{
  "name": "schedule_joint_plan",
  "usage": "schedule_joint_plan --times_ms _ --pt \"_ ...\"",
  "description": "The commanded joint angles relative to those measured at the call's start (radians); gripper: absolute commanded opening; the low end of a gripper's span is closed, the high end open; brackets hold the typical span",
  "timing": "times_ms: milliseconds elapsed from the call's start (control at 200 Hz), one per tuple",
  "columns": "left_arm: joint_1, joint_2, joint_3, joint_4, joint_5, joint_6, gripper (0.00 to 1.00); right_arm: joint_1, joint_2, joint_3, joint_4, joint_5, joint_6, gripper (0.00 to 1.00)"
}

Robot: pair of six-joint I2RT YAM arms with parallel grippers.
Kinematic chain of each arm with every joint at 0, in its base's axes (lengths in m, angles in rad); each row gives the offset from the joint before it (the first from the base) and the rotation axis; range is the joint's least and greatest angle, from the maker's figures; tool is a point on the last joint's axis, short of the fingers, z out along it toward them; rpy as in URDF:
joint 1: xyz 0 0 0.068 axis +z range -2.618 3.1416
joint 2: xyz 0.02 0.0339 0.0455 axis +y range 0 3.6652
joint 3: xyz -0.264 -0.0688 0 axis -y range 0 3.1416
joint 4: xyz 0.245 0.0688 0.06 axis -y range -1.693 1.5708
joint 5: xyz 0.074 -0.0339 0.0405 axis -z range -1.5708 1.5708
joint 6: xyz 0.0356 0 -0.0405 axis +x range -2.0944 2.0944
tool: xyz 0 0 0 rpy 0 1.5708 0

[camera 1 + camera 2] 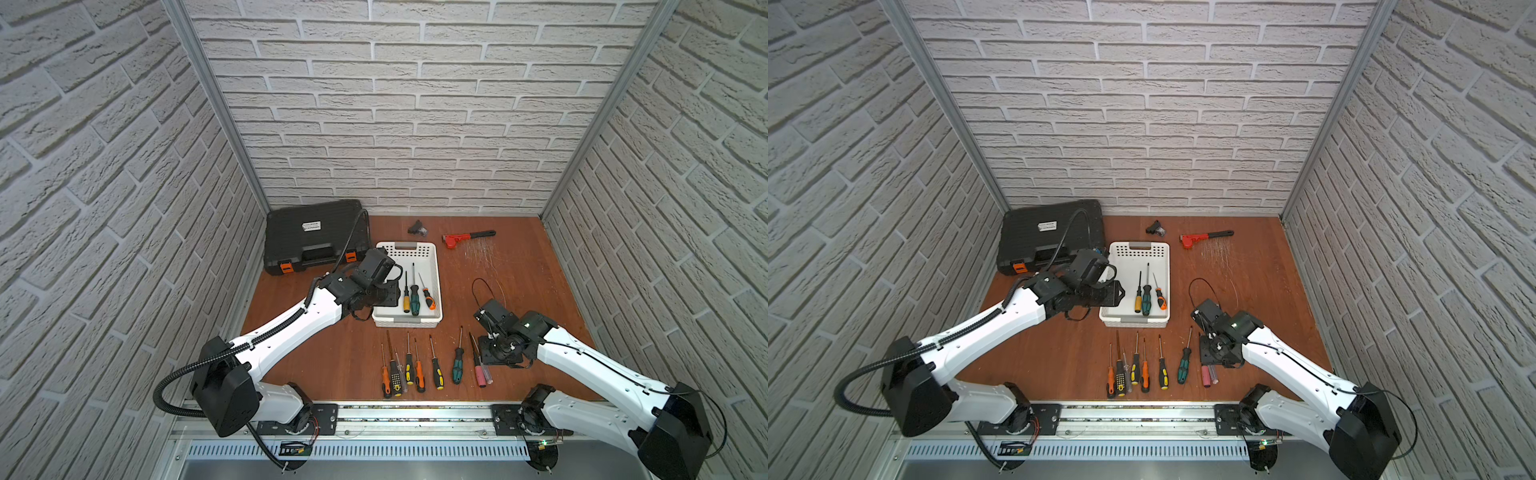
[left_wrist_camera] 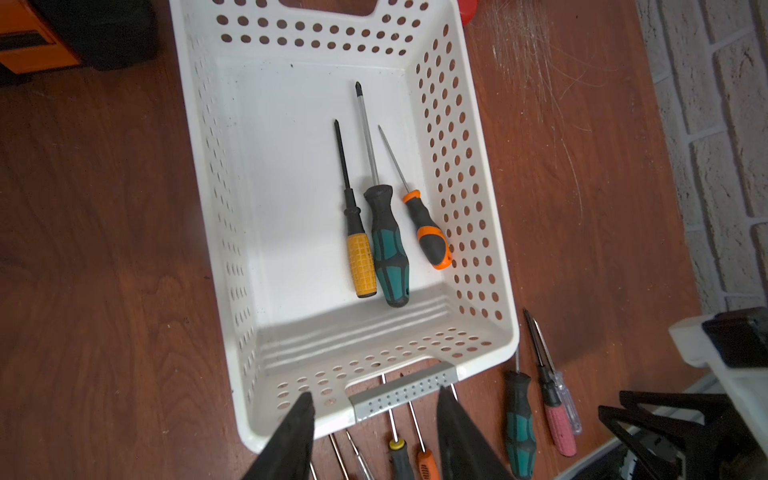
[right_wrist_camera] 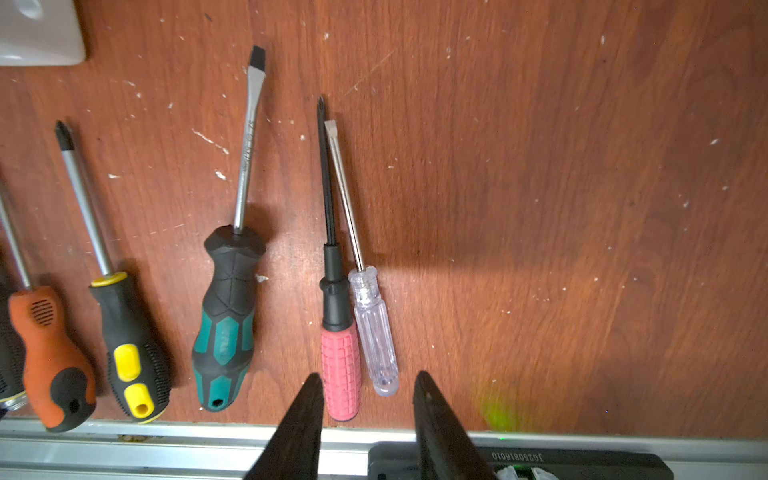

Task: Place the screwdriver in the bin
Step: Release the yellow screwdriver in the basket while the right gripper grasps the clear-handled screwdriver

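Observation:
The white perforated bin point(image 1: 436, 270) point(image 2: 216, 166) holds three screwdrivers: a yellow-handled one point(image 2: 361, 266), a teal one point(image 2: 388, 249) and an orange-and-black one point(image 2: 430, 237). My left gripper point(image 2: 374, 399) point(image 1: 382, 297) hangs open and empty over the bin's near-left corner. Several more screwdrivers point(image 1: 415, 370) lie in a row on the table in front of the bin. My right gripper point(image 3: 369, 378) point(image 1: 486, 355) is open at the row's right end. Its fingers hover above a pink-handled screwdriver point(image 3: 340, 365) and a clear-handled one point(image 3: 374, 332), holding neither.
A black tool case point(image 1: 311, 237) with orange latches sits at the back left. A red pipe wrench point(image 1: 465, 237) and a small black object point(image 1: 417, 227) lie behind the bin. An aluminium rail point(image 1: 415, 411) runs along the table's front edge. Brick walls close three sides.

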Motion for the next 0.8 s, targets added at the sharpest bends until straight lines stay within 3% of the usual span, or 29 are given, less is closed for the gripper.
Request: schedule_joint_plan --times_ms 0,795 --pt "0.011 -0.027 -0.003 -0.006 -0.024 0.006 0.49 0.009 0.013 -0.028 0.039 0.000 0.015 0.35" --pt "0.065 -0.092 -0.071 0.031 -0.019 -0.037 0.49 0.004 0.174 -0.058 0.138 0.048 0.016 0.34"
